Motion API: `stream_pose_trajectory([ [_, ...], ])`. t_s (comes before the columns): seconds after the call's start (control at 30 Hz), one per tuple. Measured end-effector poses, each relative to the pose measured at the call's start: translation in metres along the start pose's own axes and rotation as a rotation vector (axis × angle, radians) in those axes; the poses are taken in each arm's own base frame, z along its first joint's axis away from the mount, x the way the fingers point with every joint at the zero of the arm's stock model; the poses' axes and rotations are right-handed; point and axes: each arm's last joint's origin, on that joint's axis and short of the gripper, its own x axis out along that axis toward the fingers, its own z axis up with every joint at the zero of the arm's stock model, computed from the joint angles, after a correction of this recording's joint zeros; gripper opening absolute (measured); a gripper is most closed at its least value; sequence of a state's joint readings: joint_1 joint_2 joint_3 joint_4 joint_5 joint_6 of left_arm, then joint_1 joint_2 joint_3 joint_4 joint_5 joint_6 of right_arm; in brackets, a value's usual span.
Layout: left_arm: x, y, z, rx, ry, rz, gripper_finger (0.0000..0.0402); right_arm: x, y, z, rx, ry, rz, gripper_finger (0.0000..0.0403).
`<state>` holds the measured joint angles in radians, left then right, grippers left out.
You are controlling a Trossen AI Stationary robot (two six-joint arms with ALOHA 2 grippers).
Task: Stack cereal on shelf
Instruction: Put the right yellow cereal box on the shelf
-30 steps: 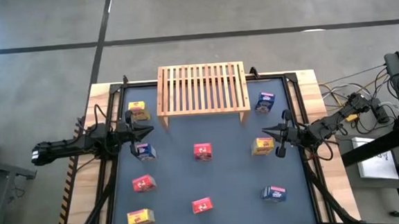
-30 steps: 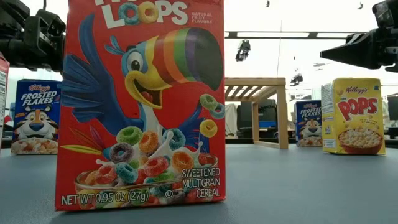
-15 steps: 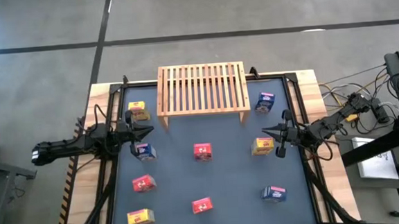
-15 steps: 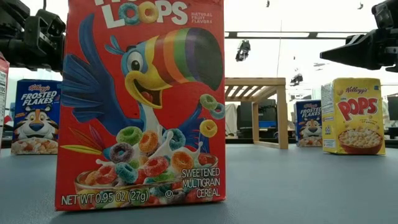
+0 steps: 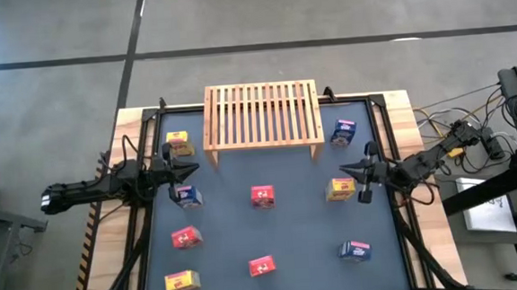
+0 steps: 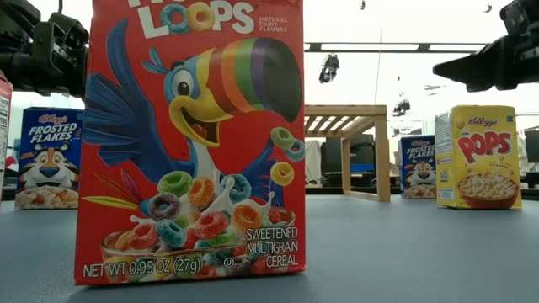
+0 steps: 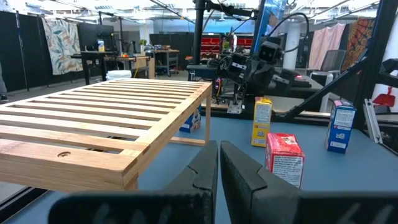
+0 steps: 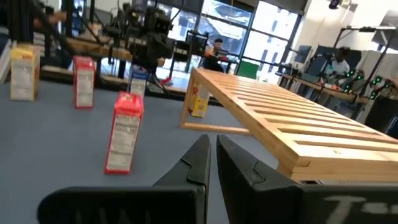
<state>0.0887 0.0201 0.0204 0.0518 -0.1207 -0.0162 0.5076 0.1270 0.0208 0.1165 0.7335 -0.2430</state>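
Note:
The wooden slatted shelf (image 5: 261, 115) stands on its short legs at the table's far middle. Small cereal boxes stand scattered upright on the grey mat: yellow (image 5: 179, 144), blue (image 5: 187, 196), red (image 5: 263, 197), yellow (image 5: 339, 189), blue (image 5: 343, 133), red (image 5: 186, 238) and several more along the near edge. My left gripper (image 5: 193, 170) hovers shut at the left, pointing level toward the middle, above the mat and just beyond the blue box. My right gripper (image 5: 343, 168) hovers shut at the right, just beyond the yellow box. In both wrist views the fingers (image 7: 217, 180) (image 8: 213, 165) hold nothing.
The near row holds a yellow box (image 5: 182, 280), a red box (image 5: 261, 266) that fills the low view (image 6: 189, 139), and a blue box (image 5: 355, 250). Black frame rails (image 5: 386, 146) border the mat. Cables and equipment (image 5: 501, 139) lie off the table's right.
My right gripper has rolled slightly about the line it points along, staying in place. The left arm and all the boxes have kept still.

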Motion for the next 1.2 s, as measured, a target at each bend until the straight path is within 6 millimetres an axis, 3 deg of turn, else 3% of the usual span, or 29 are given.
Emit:
stream_pose_trajectory([
  [0.27,0.000,0.000,0.000,0.000,0.000,0.000,0.0001,-0.001,-0.005,0.014,0.193,-0.054,-0.016,0.0018],
  [0.43,0.000,0.000,0.000,0.000,0.000,0.000,0.0001,-0.002,-0.011,0.019,0.308,-0.080,-0.175,0.0018],
  [0.87,0.000,0.000,0.000,0.000,0.000,0.000,0.0001,-0.001,-0.011,0.025,0.305,-0.084,-0.144,0.0018],
  [1.1,0.000,0.000,0.000,0.000,0.000,0.000,0.0001,0.009,-0.011,0.057,0.302,0.100,-0.182,0.0018],
  [1.2,0.000,0.000,0.000,0.000,0.000,0.000,0.0001,0.024,0.000,0.069,0.251,0.239,-0.192,0.0018],
])
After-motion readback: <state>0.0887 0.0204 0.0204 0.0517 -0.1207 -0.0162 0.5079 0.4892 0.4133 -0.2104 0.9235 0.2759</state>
